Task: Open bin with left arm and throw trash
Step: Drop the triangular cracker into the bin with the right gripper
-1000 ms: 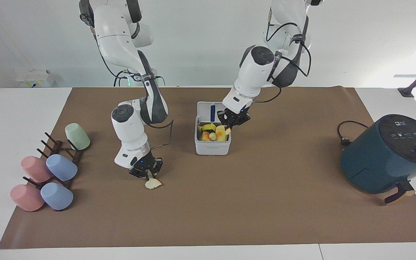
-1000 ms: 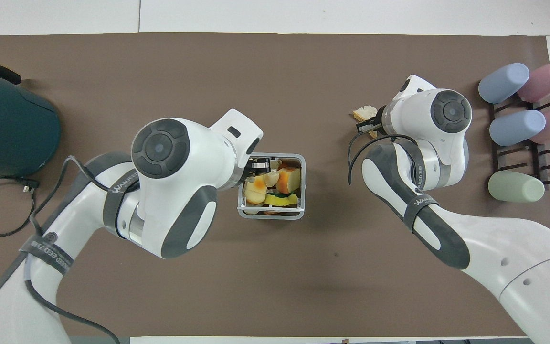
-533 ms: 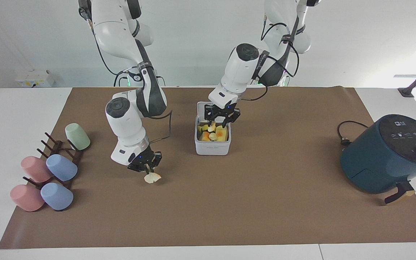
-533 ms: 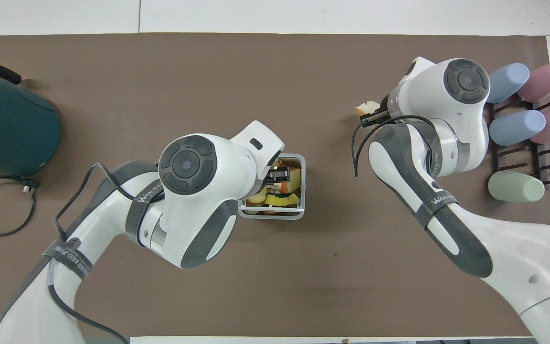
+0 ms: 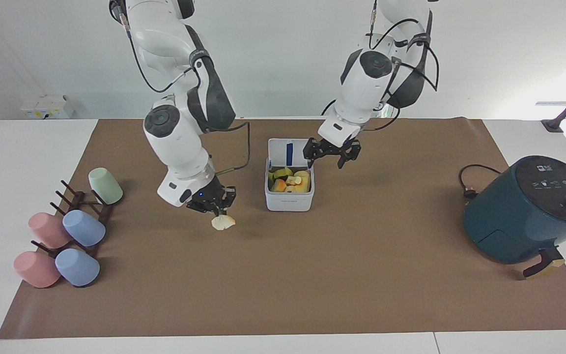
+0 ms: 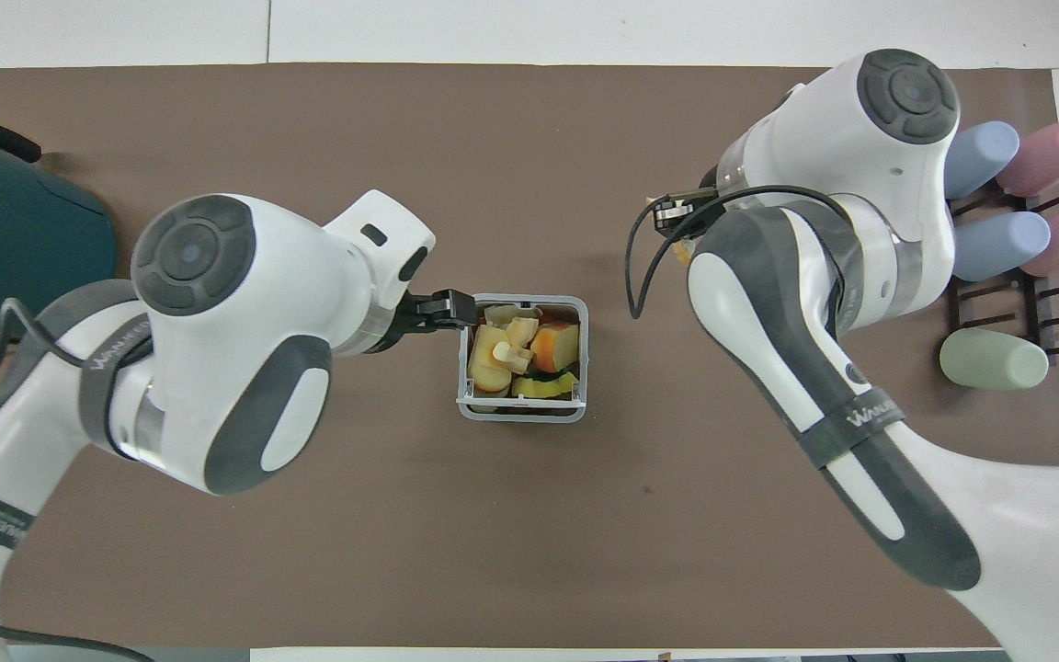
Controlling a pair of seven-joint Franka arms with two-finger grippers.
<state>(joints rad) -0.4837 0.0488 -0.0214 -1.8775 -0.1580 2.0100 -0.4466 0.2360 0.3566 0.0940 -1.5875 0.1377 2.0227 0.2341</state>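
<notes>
Right hand (image 5: 215,210) grips trash (image 5: 223,222); left hand (image 5: 331,154) spread.

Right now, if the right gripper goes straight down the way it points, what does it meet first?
Probably the bare mat. The right gripper, holding a peel scrap, points down beside the bin, not over it, so the scrap would touch first.

A white bench (image 5: 27,162) carries a brown mat (image 5: 312,285) that covers most of its top. A plain white wall (image 5: 273,59) rises at the robots' end. Bright light washes in at the left arm's end, where a dark clamp (image 5: 565,114) sits on the bench's edge.
</notes>
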